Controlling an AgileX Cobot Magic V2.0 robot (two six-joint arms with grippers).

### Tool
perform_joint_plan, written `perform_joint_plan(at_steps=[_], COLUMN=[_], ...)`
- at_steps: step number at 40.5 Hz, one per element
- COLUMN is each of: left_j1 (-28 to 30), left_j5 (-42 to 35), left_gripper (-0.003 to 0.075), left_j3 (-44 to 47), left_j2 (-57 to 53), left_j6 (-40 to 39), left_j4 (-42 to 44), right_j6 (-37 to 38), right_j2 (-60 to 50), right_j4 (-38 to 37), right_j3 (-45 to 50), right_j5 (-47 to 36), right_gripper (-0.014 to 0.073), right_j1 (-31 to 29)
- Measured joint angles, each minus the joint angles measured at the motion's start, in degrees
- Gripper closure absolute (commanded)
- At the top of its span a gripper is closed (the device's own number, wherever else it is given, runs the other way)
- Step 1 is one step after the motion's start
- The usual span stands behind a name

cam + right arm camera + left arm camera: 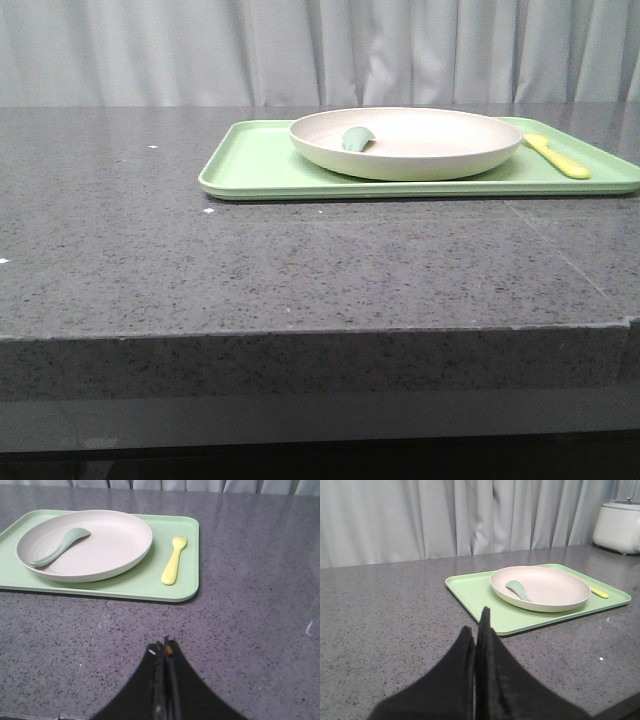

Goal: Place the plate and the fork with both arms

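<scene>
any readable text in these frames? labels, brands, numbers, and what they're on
None readable in any view.
Round cream-white plate: no print.
Small pale yellow plastic fork: no print.
Dull teal-green spoon: no print.
Flat light green rectangular tray: no print.
White rounded appliance at the table's far corner: any marking is too small to tell.

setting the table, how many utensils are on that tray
2. A teal-green spoon lies inside the plate. The yellow fork lies on the green tray beside the plate. None seem hidden.
</scene>
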Motion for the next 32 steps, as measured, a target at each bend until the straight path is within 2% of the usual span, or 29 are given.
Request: perform_joint_plan(at_steps=[7, 32], left_j1=[0.0, 0.0], left_j5=[0.0, 0.0], left_gripper=[0.0739, 0.0739], left_j3=[0.0, 0.0], left_j2=[0.0, 0.0], left_j6=[0.0, 0.0], left_j4=[0.0, 0.0], right_j6=[-0.02, -0.12], right_j2=[-3.74, -3.72], right_j4=[0.0, 0.0], right_j3=[0.47, 0.47], right_j5=[-1.66, -1.75], right_gripper=[0.0707, 0.0707], right_j1=[0.0, 0.0])
